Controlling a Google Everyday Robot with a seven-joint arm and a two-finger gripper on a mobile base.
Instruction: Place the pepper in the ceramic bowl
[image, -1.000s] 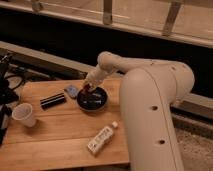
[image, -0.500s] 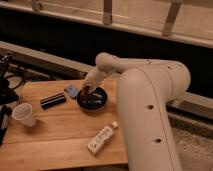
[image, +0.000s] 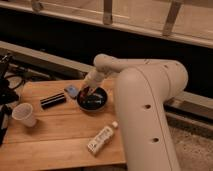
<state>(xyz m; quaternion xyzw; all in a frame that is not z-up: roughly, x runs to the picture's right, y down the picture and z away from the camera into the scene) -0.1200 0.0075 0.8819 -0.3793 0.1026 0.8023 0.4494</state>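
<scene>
The black ceramic bowl (image: 93, 101) sits on the wooden table (image: 55, 135) near its back right. My gripper (image: 85, 91) hangs over the bowl's left rim at the end of the white arm. A small dark red thing at the gripper's tip looks like the pepper (image: 83, 93), just above the bowl's inside. I cannot make out whether it is still held.
A small blue item (image: 71, 90) lies left of the bowl. A black bar-shaped object (image: 53, 100) lies further left. A white paper cup (image: 24, 114) stands at the table's left. A white bottle (image: 101, 138) lies on its side near the front edge. The arm's white body fills the right.
</scene>
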